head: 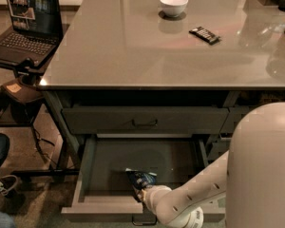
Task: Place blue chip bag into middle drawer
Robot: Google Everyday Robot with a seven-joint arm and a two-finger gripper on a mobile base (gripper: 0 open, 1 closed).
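Camera view: my end effector (143, 193) pinches the blue chip bag (140, 178) inside the open middle drawer (87, 170); only release remains, I judge.

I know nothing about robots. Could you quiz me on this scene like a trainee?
1. Fill in: on the tabletop, near the white bowl, lies a black ___.
2. True or false: the blue chip bag is at the front end of the open middle drawer.
3. Where is the pincer? A) above the tabletop B) low in the middle drawer, beside the bag C) at the laptop
Key: 1 remote control; 2 true; 3 B.
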